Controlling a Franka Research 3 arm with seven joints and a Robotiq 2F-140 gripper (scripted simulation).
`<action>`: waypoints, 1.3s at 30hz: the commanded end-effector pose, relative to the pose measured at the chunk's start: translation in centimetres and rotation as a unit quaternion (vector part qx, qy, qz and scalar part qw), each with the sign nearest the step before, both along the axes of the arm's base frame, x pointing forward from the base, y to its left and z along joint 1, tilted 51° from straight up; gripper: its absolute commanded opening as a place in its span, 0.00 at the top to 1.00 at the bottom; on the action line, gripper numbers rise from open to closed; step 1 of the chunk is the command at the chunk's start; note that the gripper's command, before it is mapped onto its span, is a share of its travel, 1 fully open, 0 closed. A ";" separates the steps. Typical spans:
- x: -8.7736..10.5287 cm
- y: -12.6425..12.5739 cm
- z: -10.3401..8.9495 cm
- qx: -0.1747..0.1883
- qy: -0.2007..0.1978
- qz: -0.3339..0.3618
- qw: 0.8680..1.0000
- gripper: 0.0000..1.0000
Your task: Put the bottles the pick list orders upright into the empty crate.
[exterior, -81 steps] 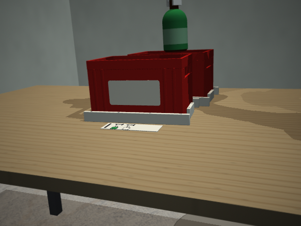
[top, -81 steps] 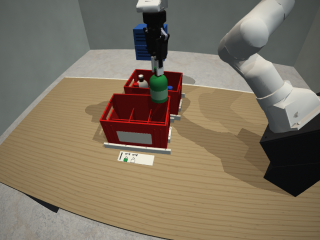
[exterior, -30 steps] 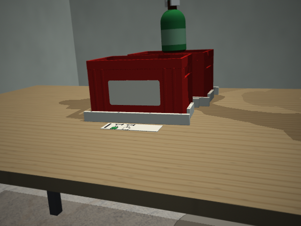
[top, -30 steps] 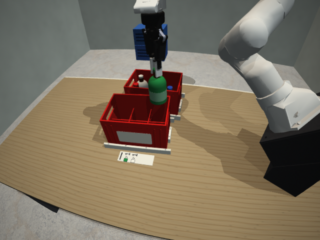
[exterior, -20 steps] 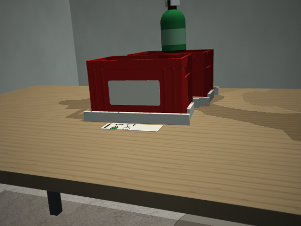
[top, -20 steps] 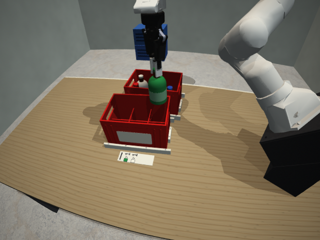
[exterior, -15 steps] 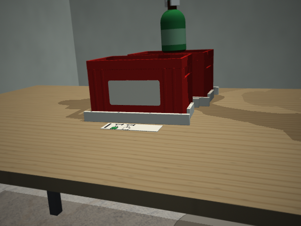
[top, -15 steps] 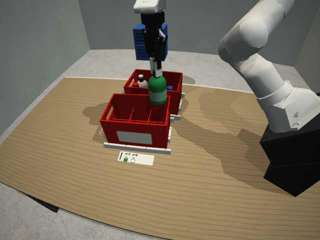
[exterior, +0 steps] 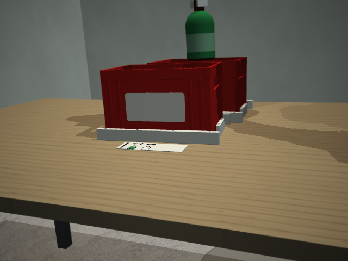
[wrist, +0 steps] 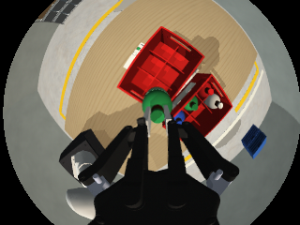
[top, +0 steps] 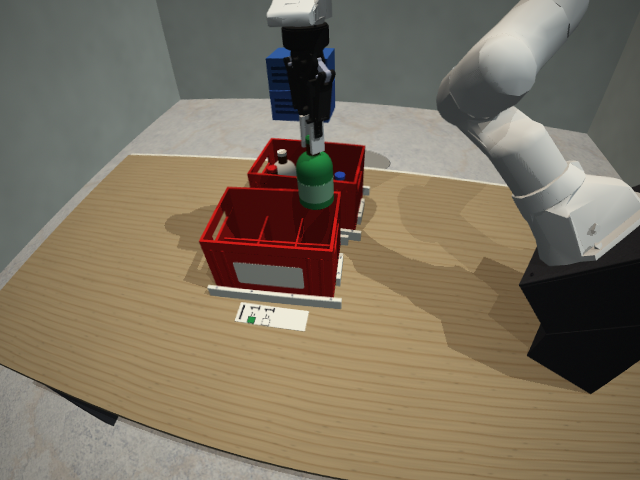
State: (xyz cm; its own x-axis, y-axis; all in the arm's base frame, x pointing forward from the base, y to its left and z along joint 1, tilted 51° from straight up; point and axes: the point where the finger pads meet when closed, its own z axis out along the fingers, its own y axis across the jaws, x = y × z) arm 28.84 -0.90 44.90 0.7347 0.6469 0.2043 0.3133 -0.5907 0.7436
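Note:
My gripper (top: 312, 138) (wrist: 157, 112) is shut on the neck of a green bottle (top: 314, 179) (exterior: 200, 35) (wrist: 156, 103) with a pale green label. It holds the bottle upright above the far right part of the empty red crate (top: 268, 271) (exterior: 112, 92) (wrist: 139, 75), its base just above the rim. The second red crate (top: 354, 170) (exterior: 238, 81) (wrist: 221, 109) behind holds a white-capped bottle (top: 282, 161) (wrist: 216, 101), a red-capped one (top: 271, 169) and a blue-capped one (top: 339, 175). The pick list (top: 284, 318) (exterior: 166, 147) lies in front of the empty crate, showing a green and a white square.
White rails (top: 273, 296) (exterior: 157, 135) edge both crates. A blue box (top: 276, 87) (wrist: 254, 141) stands on the floor behind the table. The robot's black base (top: 584, 320) sits at the table's right.

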 end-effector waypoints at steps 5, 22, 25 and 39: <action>0.1 0.2 0.5 0.001 -0.006 0.002 1.000 1.00; 0.8 -0.4 -0.2 0.001 -0.006 0.002 1.000 1.00; 1.0 -0.5 -0.3 0.001 -0.006 0.002 1.000 1.00; 1.7 -1.0 -1.1 0.001 -0.006 0.002 1.000 1.00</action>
State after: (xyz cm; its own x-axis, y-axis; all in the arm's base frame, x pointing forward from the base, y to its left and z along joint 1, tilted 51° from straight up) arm 30.17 -2.05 43.55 0.7349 0.6478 0.2009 0.3164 -0.5895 0.7433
